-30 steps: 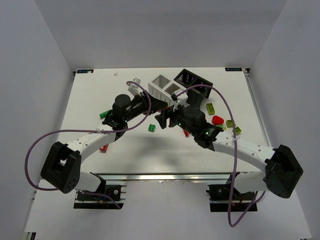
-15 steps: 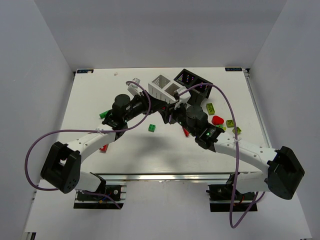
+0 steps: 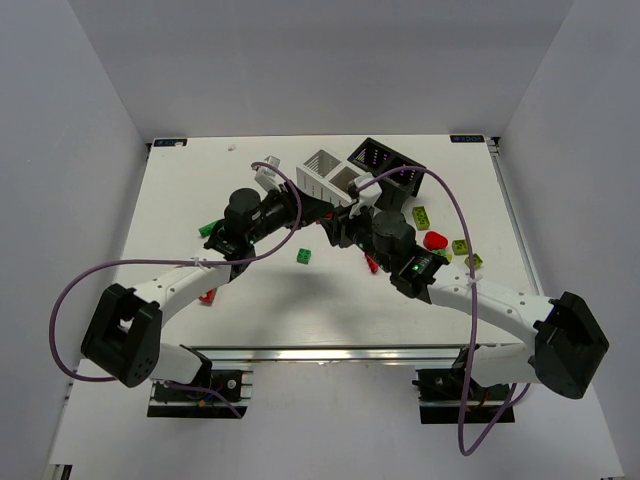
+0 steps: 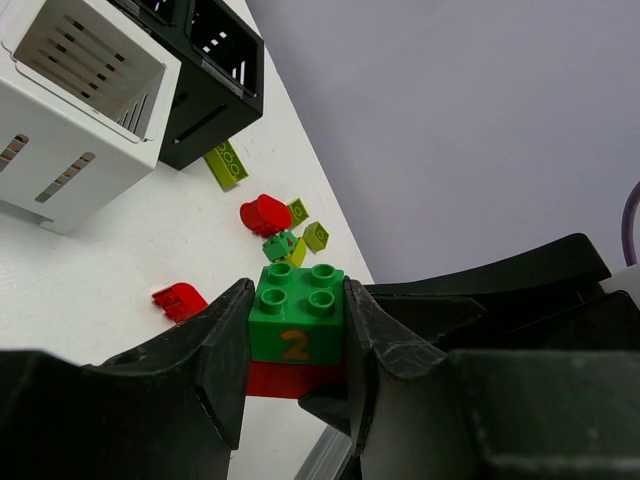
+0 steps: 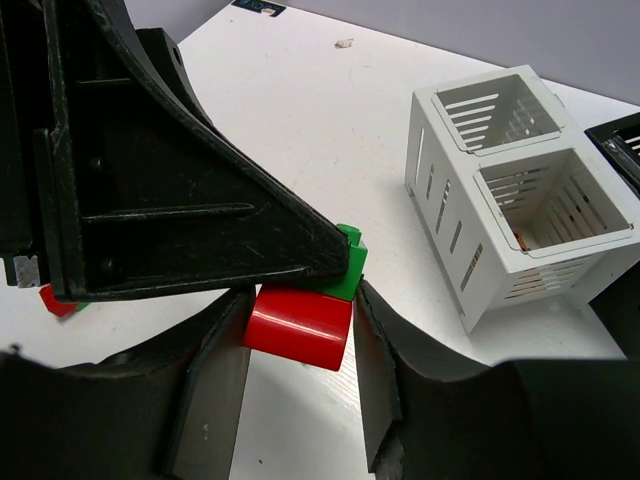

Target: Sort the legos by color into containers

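We judge sorting barely begun: left tool [image 4: 295, 335] clamps a green studded plastic brick [image 4: 296, 312] above the desk [image 3: 200, 180], right tool [image 5: 300, 345] straddles the red plastic brick [image 5: 298, 325] under it, grip uncertain; other bricks [image 3: 303, 256] lie loose.

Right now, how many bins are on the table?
2: a white bin and a black bin, side by side at the far middle of the table. None looks hidden.

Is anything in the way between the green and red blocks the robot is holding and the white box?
No, nothing visible. The left gripper and right gripper hold the green brick and red brick stuck together, and only bare table lies between them and the white bin.
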Robot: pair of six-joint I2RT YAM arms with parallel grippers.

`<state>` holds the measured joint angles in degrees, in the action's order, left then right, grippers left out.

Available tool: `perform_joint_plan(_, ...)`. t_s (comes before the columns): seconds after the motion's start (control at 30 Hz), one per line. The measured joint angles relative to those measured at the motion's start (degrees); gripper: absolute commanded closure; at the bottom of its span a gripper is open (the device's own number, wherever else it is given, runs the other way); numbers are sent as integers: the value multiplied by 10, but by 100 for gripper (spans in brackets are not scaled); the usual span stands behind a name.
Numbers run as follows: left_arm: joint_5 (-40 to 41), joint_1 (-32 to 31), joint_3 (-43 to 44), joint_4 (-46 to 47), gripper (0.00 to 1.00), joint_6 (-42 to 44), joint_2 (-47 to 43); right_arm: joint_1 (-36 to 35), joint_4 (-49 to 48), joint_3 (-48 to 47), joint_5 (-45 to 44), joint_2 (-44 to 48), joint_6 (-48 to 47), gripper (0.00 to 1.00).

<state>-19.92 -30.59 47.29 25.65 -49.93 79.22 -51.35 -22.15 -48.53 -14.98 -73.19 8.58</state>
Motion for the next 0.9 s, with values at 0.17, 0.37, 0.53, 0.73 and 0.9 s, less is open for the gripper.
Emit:
perform_joint_plan(0.17,5,0,0,-3,100,5,-2,4,1,0,7,-1,3,65)
perform_joint_plan(0.37,16,0,-1,-10,100,15,-8,10,2,0,21,-1,7,81)
perform_joint_plan(0.53,35,-3,-3,-26,100,35,-23,17,2,0,44,-1,11,95)
perform_joint_plan(0.73,46,5,-11,-25,100,45,-30,32,17,0,91,0,13,100)
perform_joint_plan(0.9,52,27,-19,-17,100,45,-30,44,30,6,113,1,12,100)
